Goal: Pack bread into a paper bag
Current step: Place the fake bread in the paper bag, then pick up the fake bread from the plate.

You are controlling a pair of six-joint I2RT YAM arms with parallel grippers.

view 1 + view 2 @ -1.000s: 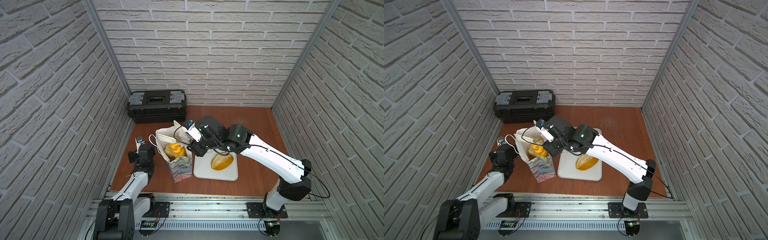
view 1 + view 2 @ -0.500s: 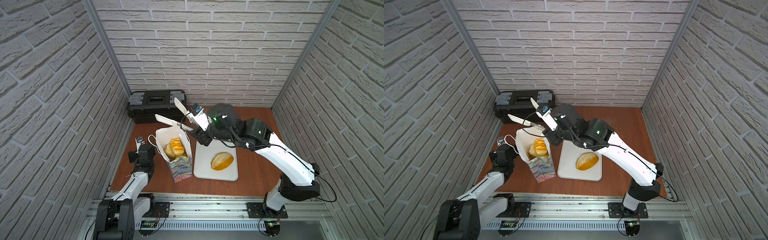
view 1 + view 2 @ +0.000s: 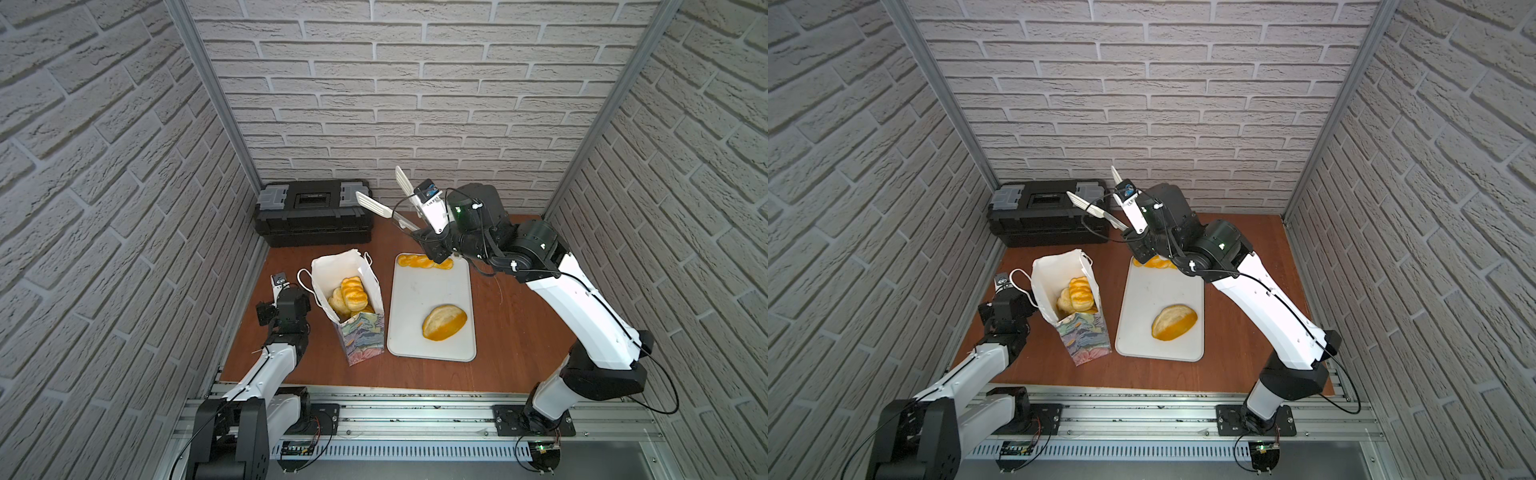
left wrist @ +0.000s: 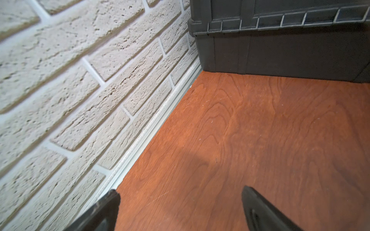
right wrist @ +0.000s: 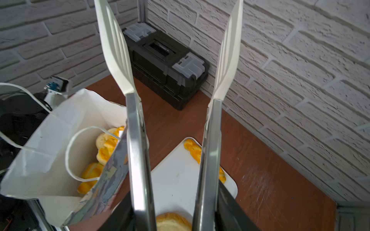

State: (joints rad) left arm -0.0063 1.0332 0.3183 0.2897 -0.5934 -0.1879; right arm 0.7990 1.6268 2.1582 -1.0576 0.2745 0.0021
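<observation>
The paper bag (image 3: 360,337) stands open left of the white tray (image 3: 432,286), with several pieces of bread (image 3: 353,293) inside. A braided stick (image 3: 415,262) lies at the tray's far end and an oval loaf (image 3: 444,322) near its front. My right gripper (image 3: 432,243) is shut on metal tongs (image 3: 372,205) with white tips. The tongs are raised over the far end of the tray, spread apart and empty. The right wrist view shows the tongs (image 5: 138,160) over the bag (image 5: 60,140) and the tray (image 5: 176,176). My left gripper (image 4: 180,210) is open and empty, low beside the bag.
A black toolbox (image 3: 313,212) sits against the back wall behind the bag. Brick walls close in the left, back and right sides. The left arm (image 3: 274,361) lies along the left wall. Bare wooden table (image 3: 511,324) lies right of the tray.
The right arm has lifted the tongs out of the bag and swung them up and back toward the tray's far end. Bread stayed in the bag. The left arm has not moved.
</observation>
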